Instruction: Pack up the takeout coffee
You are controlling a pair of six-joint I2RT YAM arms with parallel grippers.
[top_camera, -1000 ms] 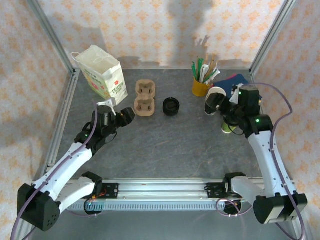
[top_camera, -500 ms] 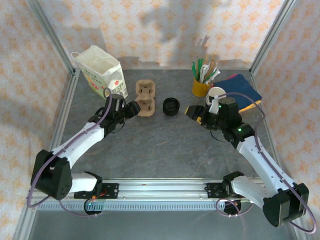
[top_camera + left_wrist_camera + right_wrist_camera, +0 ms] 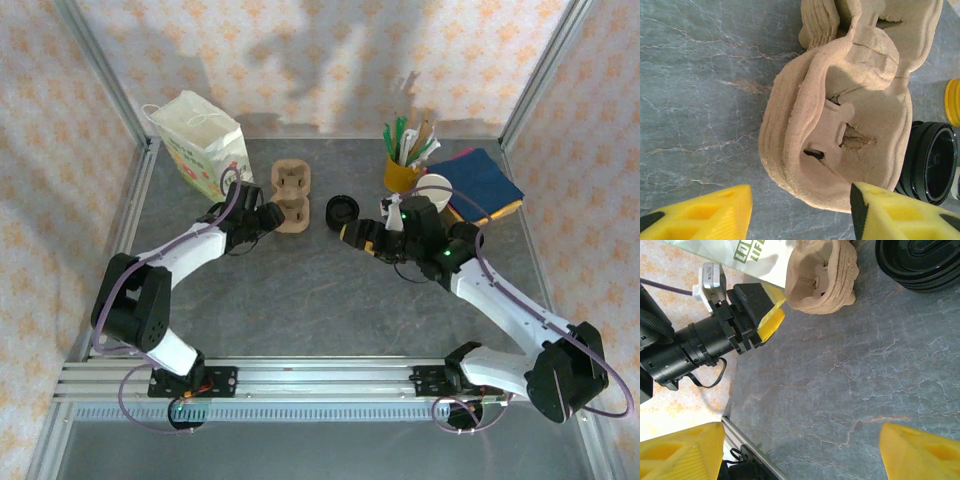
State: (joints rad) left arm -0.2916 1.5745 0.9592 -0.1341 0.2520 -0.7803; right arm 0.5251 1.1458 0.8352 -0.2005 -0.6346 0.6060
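Note:
The lidded takeout coffee cup is partly in view at the right, beside my right arm. A stack of tan pulp cup carriers lies at the back middle of the table. My left gripper sits at its near left end. It is open, its yellow fingers apart on either side of the carrier's near rim without touching it. My right gripper is open just in front of a stack of black lids. In its wrist view bare table and part of the metal frame lie between the fingers.
A white paper bag stands at the back left. A yellow cup of sticks and straws, a standing stack of lidless white cups and blue napkins crowd the back right. Metal frame posts bound the table.
The left gripper has reached forward to the near end of the carrier stack. The right arm has swung left from the back right to just in front of the black lids.

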